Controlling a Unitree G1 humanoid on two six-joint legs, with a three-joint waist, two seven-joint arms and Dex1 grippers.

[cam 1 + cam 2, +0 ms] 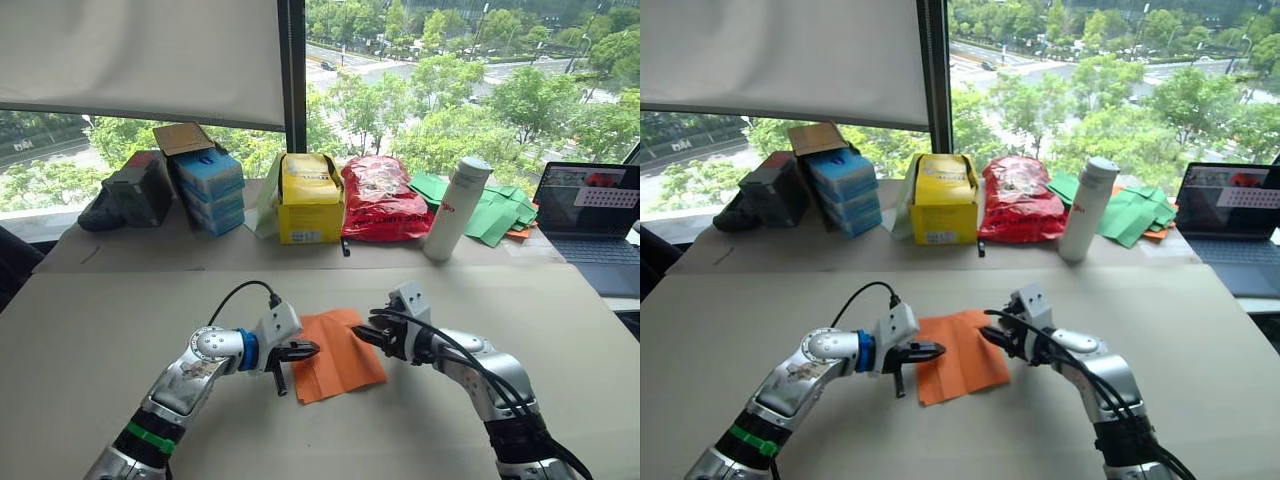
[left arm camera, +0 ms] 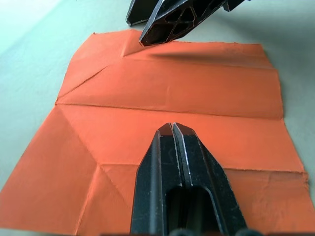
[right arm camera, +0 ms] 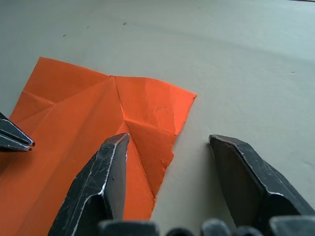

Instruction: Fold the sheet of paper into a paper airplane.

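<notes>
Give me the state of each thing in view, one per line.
Paper: flat on the table, creased, not yet a plane.
Left gripper: shut, tips over the paper's left edge.
Right gripper: open, straddling the paper's right edge.
Bottle: upright, capped.
Laptop: open, screen on.
Yellow box: upright, open.
Red bag: lying at the window.
Green paper: loose pile beside the laptop.

Sheet of paper point(image 1: 338, 354) flat on table point(image 1: 100, 340), between left claw point(image 1: 303, 352) and right claw point(image 1: 362, 334).
</notes>
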